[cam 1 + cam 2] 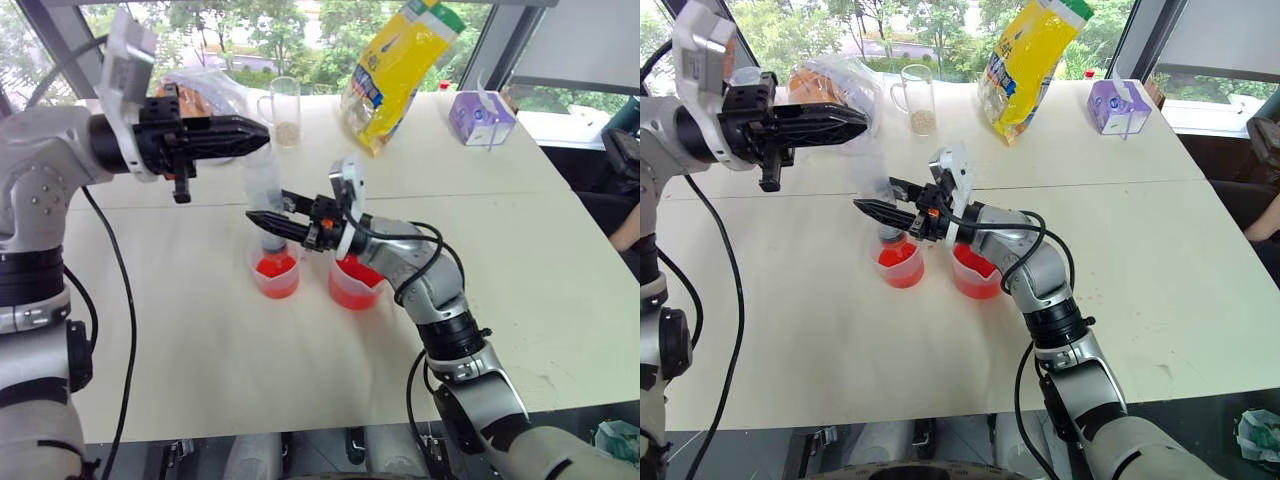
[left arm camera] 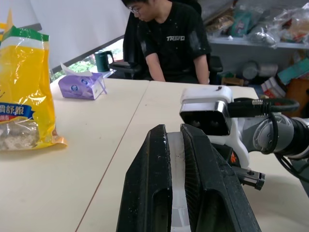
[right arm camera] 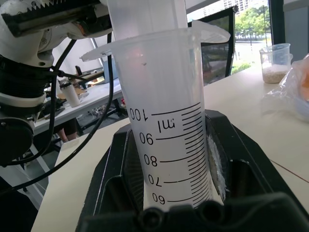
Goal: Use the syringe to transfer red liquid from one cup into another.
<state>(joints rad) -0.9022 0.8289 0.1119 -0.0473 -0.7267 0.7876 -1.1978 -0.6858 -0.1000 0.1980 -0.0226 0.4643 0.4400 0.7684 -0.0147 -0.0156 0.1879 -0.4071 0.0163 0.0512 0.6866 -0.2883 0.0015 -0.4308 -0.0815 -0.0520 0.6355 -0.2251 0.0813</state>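
The syringe (image 1: 264, 195) stands upright, right tool (image 1: 268, 222) clamping its barrel, left tool (image 1: 250, 135) pinching its plunger.

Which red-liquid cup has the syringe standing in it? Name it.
The smaller, narrower cup, on the robot's left of the wider spouted beaker; the syringe stands upright in it.

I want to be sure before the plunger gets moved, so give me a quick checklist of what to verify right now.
1. Right end effector shut on the syringe barrel: ok.
2. Left end effector shut on the plunger: ok.
3. Syringe upright over the smaller cup: ok.
4. Tip inside that cup: ok; whether it dips into the red liquid: cannot tell.
5. Beaker upright beside it, holding red liquid: ok.
6. How much liquid is inside the barrel: cannot tell.
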